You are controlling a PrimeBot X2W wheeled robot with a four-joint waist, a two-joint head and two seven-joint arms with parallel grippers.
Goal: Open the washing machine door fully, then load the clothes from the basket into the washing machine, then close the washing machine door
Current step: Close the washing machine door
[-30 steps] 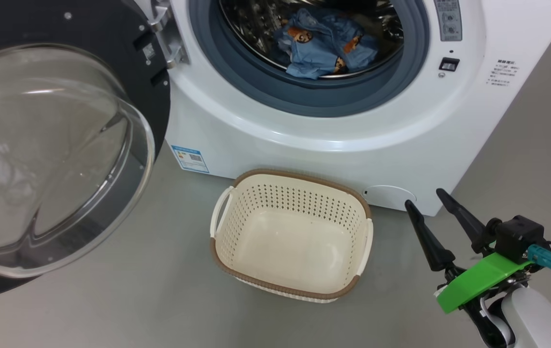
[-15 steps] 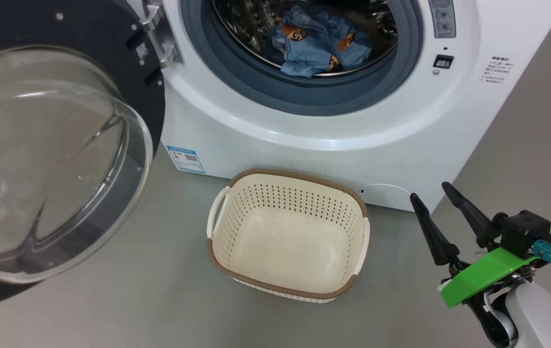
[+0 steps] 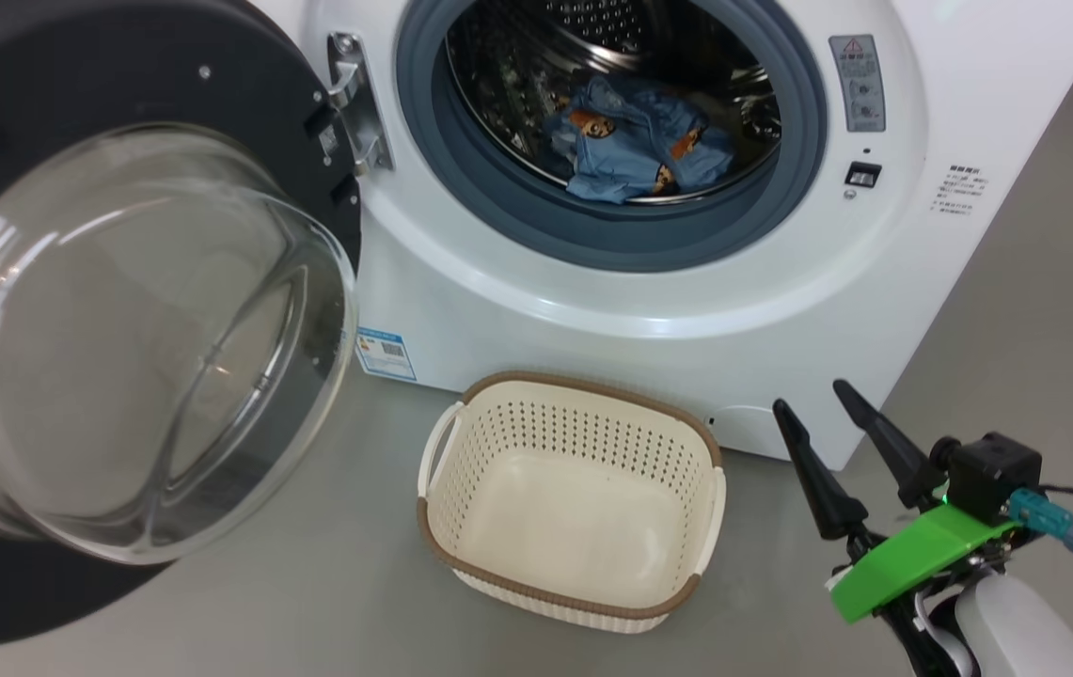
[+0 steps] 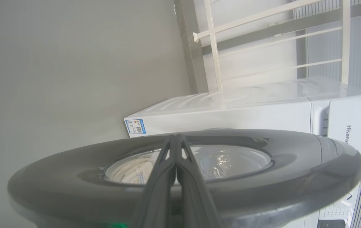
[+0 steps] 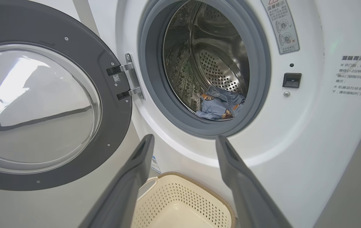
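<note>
- Light blue clothes with orange-brown figures (image 3: 635, 150) lie inside the big white front-loading washing machine (image 3: 592, 310), their lower edge behind its grey rubber gasket (image 3: 461, 179).
- The round, black-ringed glass door (image 3: 122, 75) stands wide open and is cut off at the left.
- The cream perforated plastic basket (image 3: 583, 387) sits in front of the machine.
- The right gripper (image 3: 807, 395) is spread and holds nothing.
- The left gripper (image 4: 175, 136) is clenched against the door's outer face; I cannot tell if it touches.

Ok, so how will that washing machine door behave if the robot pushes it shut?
The door should probably swing rigidly about its metal hinge. Its bulging glass bowl suggests some weight. The glossy ring may let the left pincer slip.
</note>
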